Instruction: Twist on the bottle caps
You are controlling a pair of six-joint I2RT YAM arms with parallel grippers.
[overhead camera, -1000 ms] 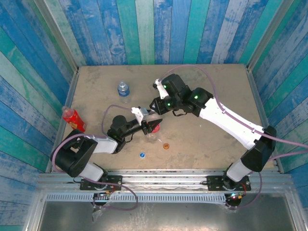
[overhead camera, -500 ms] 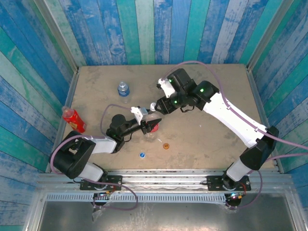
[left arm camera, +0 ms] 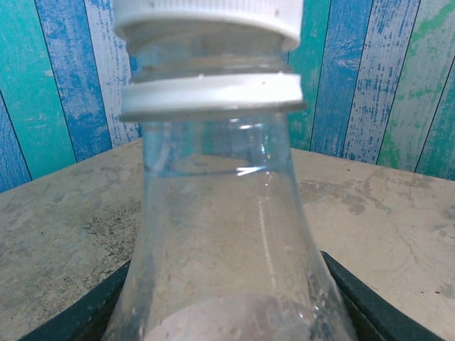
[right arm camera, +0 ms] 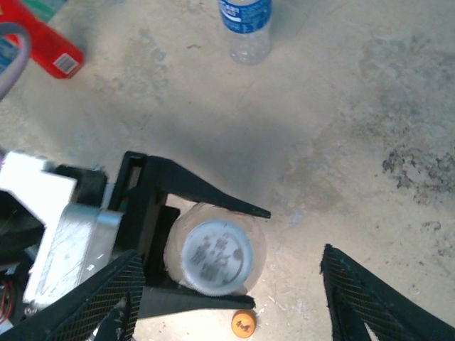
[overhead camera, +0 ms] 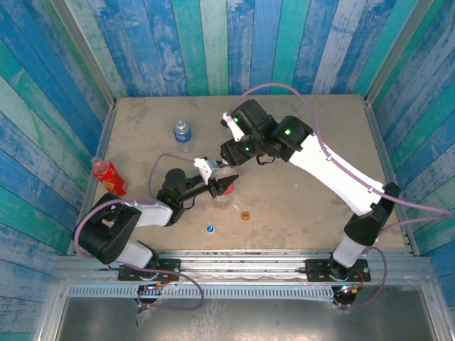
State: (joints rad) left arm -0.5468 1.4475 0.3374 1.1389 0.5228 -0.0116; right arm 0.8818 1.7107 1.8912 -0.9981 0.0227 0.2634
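Observation:
My left gripper [overhead camera: 225, 185] is shut on the clear bottle with the red label [left arm camera: 220, 234], holding it upright on the table. Its black fingers [right arm camera: 202, 193] clamp the bottle from both sides. A white cap [right arm camera: 217, 257] sits on the bottle's neck, seen up close as the white cap [left arm camera: 207, 18]. My right gripper [right arm camera: 229, 266] hovers open just above that cap, its fingers [right arm camera: 359, 295] well apart and touching nothing. The orange cap [overhead camera: 245, 215] and the blue cap [overhead camera: 210, 229] lie loose on the table in front of the held bottle.
The blue-label bottle [overhead camera: 183, 131] stands uncapped at the back left, and the red bottle [overhead camera: 108, 176] stands against the left wall. A thin white scrap [overhead camera: 237, 206] lies near the orange cap [right arm camera: 243, 322]. Painted plank walls enclose the table on three sides.
My right gripper has opened and let go of the white cap, then lifted a little and swung back over the bottle. The left gripper and the bottle have stayed put.

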